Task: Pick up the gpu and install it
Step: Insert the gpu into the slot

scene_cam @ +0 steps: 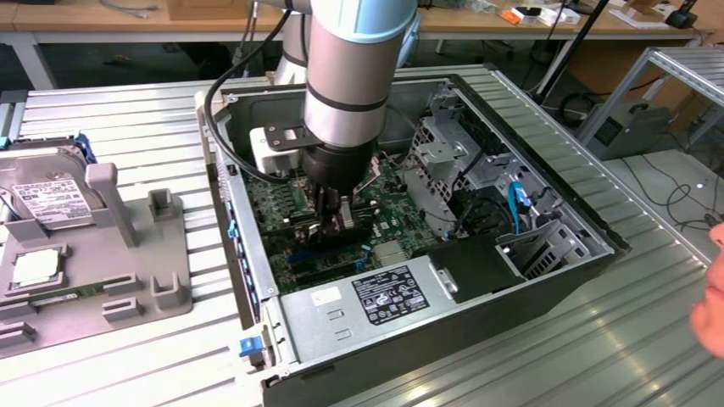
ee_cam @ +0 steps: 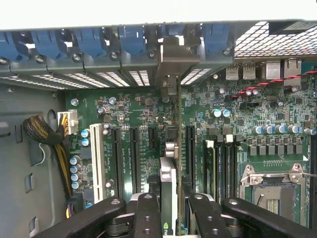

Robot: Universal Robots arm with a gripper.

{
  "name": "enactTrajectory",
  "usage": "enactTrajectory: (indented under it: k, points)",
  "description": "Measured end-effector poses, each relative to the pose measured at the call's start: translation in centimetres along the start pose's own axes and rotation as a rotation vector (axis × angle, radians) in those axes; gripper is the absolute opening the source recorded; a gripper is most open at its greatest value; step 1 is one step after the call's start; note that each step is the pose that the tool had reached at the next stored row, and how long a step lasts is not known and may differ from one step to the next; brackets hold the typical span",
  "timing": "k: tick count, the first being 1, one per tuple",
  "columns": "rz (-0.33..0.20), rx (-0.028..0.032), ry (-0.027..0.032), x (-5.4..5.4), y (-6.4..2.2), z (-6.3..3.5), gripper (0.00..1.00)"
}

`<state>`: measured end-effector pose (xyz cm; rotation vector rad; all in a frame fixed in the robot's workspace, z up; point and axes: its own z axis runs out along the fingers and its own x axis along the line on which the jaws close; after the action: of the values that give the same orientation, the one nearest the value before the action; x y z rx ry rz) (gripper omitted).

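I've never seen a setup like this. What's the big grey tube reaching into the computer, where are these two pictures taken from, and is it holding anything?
The grey tube is a robot arm with a gripper at its end. One picture comes from a camera off to the side, the other from a camera on the arm's wrist, looking down at the motherboard. An open computer case lies on a metal table, beside a grey tray with a hard drive. The gripper holds the gpu, a thin card seen edge-on.
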<state>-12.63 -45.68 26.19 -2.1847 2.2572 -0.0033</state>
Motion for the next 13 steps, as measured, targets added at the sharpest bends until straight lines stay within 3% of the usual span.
enactTrajectory:
  k: [13]
  points:
    - [-0.015, -0.0001, -0.0003, 0.0, 0.01, 0.12, 0.27]
